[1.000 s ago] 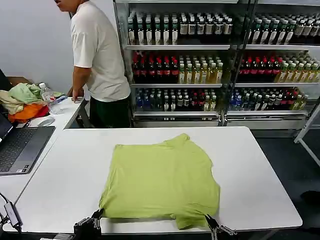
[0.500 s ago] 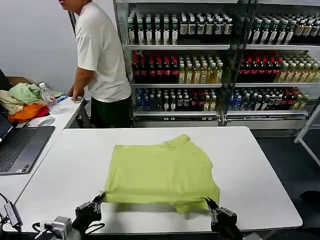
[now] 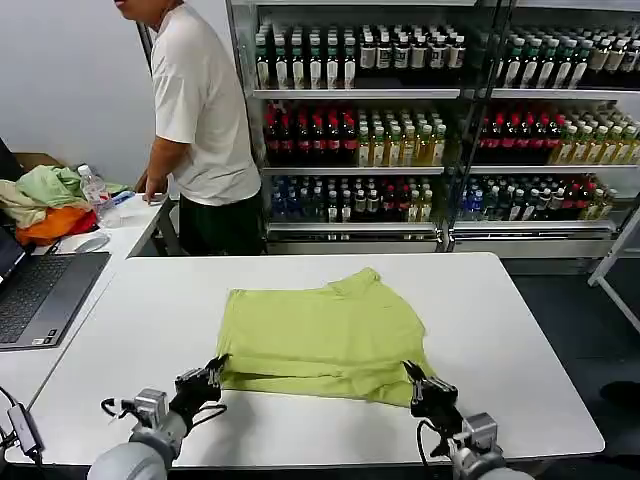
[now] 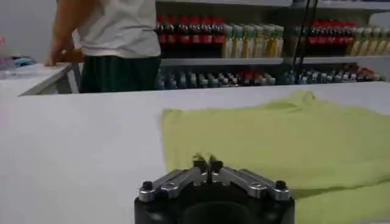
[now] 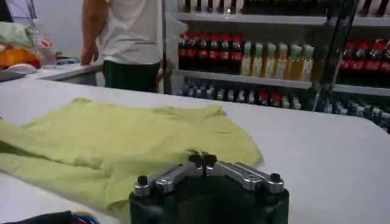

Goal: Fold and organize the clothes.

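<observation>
The clothes here are one lime T-shirt (image 3: 320, 325), plain side up, in the middle of the white table (image 3: 510, 340). Its near hem is lifted and doubled back over the body, leaving a fold along the front. My left gripper (image 3: 217, 366) is shut on the hem's left corner, and my right gripper (image 3: 408, 372) is shut on its right corner. The left wrist view has the left gripper (image 4: 207, 163) pinching the fabric, with the T-shirt (image 4: 274, 131) spread beyond it. The right gripper (image 5: 202, 159) in the right wrist view nips the T-shirt (image 5: 122, 137) edge the same way.
A laptop (image 3: 40, 295) lies on the side table at left, with a heap of garments (image 3: 45, 200) and a water bottle (image 3: 93, 188) behind it. A person (image 3: 200, 110) stands at that table. Drink shelves (image 3: 430, 130) line the back. Bare tabletop flanks the shirt.
Both grippers have moved forward from the table's near edge, carrying the shirt's near hem up and over its body. The shirt now looks shorter front to back.
</observation>
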Available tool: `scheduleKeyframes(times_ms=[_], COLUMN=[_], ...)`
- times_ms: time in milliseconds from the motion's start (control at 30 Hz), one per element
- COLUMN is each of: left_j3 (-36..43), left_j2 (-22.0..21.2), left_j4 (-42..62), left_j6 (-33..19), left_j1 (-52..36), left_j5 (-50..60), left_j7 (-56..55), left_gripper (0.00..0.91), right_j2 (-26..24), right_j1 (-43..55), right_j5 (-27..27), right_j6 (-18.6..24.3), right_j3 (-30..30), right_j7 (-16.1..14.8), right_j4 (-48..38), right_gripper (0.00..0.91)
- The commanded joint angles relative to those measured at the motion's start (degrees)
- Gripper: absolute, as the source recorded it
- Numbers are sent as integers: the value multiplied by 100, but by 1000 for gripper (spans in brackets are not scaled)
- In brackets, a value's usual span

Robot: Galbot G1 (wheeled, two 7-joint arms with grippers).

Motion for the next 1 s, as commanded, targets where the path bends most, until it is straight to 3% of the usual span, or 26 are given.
scheduleKeyframes(times_ms=[33,300,333,367,400,700,1000], left_j3=[312,478,493,511,521,428,-56], left_j2=[-2,-80,-83,-85,-89,7,249], left_j4=[705,985,1000,1029,1045,1079,-15], left_j6=[-23,-47,-55,-80,-91,6,97], left_j1=[-787,-968,-978,-989,-996,-946,-295], left_j5=[-20,72,84,113,133,221,-282], left_j7=[124,209,207,202,189,29,-164], left_gripper=[40,50,907,907,907,907,907], right_j2=[76,173,206,217,242,265,-103], right_j1=[449,522,553,574,598,585,-541], right_j5=[56,47,4,-4,-5,-10,73], right_j6=[-43,-162,-222,-228,-226,-352,-423], right_j3=[-151,-198,-247,-271,-290,-186,490], right_j7=[13,18,19,20,23,127,220], right_j4=[-453,-603,-636,-655,-679,-476,376], right_gripper=[0,0,181,746,907,907,907])
